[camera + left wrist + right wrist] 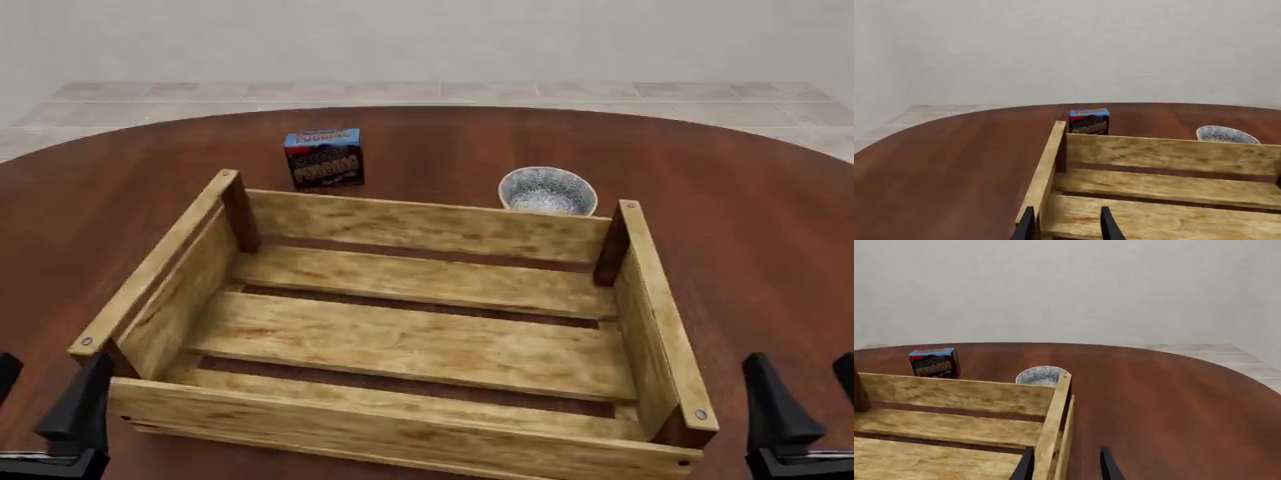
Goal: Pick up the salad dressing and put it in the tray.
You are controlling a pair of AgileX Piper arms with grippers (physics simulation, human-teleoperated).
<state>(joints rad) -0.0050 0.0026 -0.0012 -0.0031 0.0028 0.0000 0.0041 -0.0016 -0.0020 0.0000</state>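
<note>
The salad dressing does not show in any view. The tray [427,226] is a large light-wood slatted crate in the middle of the round brown table, with nothing inside it; it also shows as the tray [1167,152] and the tray [954,392] in the wrist views. My left gripper [40,402] hangs open by the crate's near left corner, its fingers straddling that corner wall in the left wrist view [1067,227]. My right gripper [809,402] is open by the near right corner, on either side of the right wall in its wrist view [1066,467]. Neither holds anything.
A blue-and-black pudding box [324,158] stands behind the crate's far left corner. A small patterned round bowl [547,190] sits just behind the far wall, towards the right. Bare table [761,220] lies on both sides of the crate.
</note>
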